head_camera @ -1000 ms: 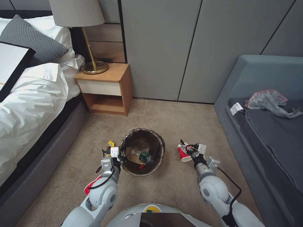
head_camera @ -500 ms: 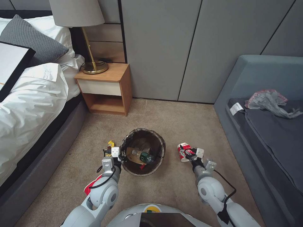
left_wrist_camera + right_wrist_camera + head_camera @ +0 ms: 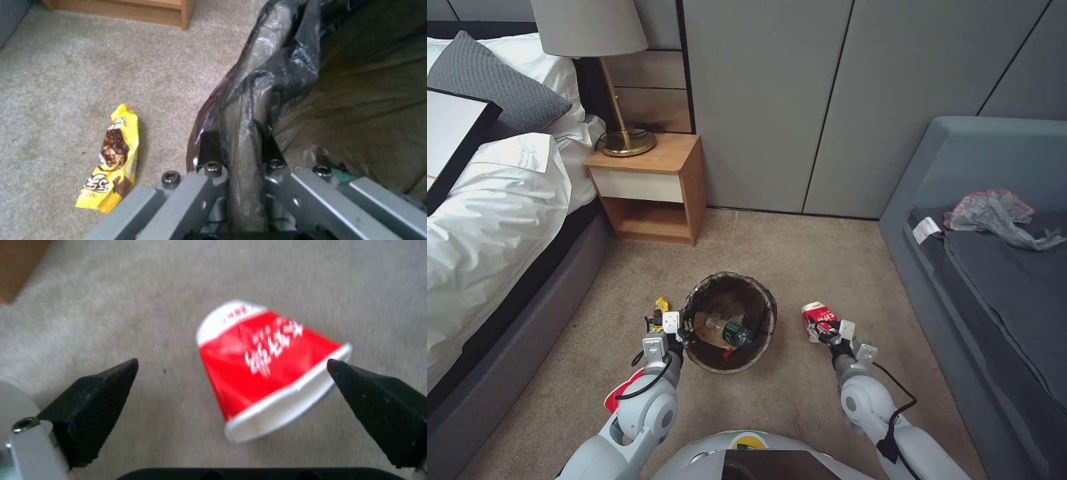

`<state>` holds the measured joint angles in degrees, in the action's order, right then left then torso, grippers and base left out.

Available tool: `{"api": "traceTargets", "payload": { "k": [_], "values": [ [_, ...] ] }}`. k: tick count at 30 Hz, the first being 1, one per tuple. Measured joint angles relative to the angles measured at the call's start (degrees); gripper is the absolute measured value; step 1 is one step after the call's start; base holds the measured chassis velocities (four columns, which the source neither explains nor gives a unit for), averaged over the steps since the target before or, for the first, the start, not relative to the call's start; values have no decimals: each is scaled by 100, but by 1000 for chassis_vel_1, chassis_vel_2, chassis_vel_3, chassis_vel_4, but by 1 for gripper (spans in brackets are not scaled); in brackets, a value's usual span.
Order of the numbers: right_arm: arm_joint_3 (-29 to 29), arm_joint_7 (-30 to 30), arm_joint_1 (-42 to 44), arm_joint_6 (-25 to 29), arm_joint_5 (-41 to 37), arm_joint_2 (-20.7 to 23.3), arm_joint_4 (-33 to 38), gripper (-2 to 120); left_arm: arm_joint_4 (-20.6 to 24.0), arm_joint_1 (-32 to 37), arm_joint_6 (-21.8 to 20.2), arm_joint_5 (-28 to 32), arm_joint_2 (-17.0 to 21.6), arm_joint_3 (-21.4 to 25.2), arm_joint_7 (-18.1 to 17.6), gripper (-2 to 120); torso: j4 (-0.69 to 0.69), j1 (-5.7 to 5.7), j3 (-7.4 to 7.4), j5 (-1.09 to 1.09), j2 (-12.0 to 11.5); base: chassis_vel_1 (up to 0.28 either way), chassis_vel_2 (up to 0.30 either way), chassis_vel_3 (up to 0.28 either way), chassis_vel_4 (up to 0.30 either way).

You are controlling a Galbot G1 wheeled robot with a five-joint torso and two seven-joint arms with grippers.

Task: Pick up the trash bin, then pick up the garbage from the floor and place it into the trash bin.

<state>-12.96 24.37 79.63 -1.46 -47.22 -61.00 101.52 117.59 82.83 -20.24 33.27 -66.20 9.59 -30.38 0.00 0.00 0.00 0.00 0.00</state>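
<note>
Your left gripper (image 3: pixel 684 331) is clamped on the near-left rim of the bin (image 3: pixel 760 333); in the left wrist view its fingers (image 3: pixel 209 146) pinch the bag-covered rim between them. Your right gripper (image 3: pixel 822 328) is spread wide and holds nothing, poised at the near side of a cup (image 3: pixel 815 313). In the right wrist view its two black fingertips (image 3: pixel 95 396) stand well apart, with the cup (image 3: pixel 262 370) between them but touching neither.

Going down in size, you see the bed (image 3: pixel 487 220) at far left and the grey sofa (image 3: pixel 994 267) along the right, with a grey plastic bag (image 3: pixel 994 213) lying on its cushion. The nightstand (image 3: pixel 650 190) stands against the far wall beside the bed and carries a lamp (image 3: pixel 604 73).

The bin sits on the carpet (image 3: pixel 800 393) between your arms, its dark liner (image 3: pixel 285 63) folded over the rim. Inside it lie a tan paper bag (image 3: pixel 710 330) and a green-labelled bottle (image 3: pixel 728 329).

The red-and-white cup lies on its side on the carpet, right of the bin and apart from it. A yellow wrapper (image 3: pixel 111 160) lies on the carpet just left of the bin, near your left gripper. A red-and-white piece (image 3: pixel 616 398) shows by your left forearm; you cannot tell what it is.
</note>
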Motion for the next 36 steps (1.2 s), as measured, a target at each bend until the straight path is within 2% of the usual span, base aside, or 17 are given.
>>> {"api": "traceTargets", "payload": {
  "k": [18, 25, 36],
  "values": [
    [304, -6, -359, 9, -31, -190, -957, 100, -1, 13, 0, -15, -21, 15, 1, 0, 0, 0, 0, 0, 0, 0, 0, 0, 0],
    [476, -38, -588, 38, -32, -424, -1472, 100, 6, 8, 0, -11, -20, 28, 0, 0, 0, 0, 0, 0, 0, 0, 0, 0, 0],
    [565, -113, -887, 166, 7, -636, -1864, 100, 8, -14, 1, 6, -19, 41, -3, 0, 0, 0, 0, 0, 0, 0, 0, 0, 0]
  ]
}}
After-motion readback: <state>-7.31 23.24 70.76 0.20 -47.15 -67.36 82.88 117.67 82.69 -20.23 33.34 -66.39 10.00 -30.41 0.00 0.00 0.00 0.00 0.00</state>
